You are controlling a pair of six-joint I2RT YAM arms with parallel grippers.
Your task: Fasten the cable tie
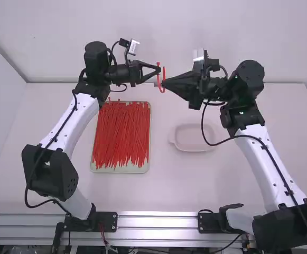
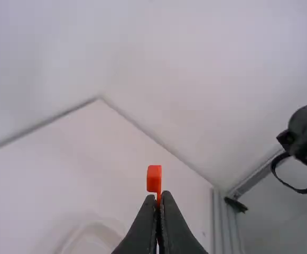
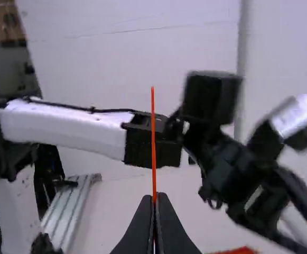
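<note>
Overhead, a tray holds loose red ties beside a white dish; the cable tie hangs above the tabletop. Left wrist view: left hand clamped on its head. Right wrist view: right hand pinched tight on its strap.

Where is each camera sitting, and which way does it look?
High view: above and behind, looking forward and down at the table; left arm and right arm show, left gripper and right gripper meeting at the cable tie.
Left wrist view: on the left wrist, looking past its own shut fingers at the tie's head and the wall.
Right wrist view: on the right wrist, looking past its own shut fingers along the tie's strip toward the left arm.
Shared: all three show the cable tie.
</note>
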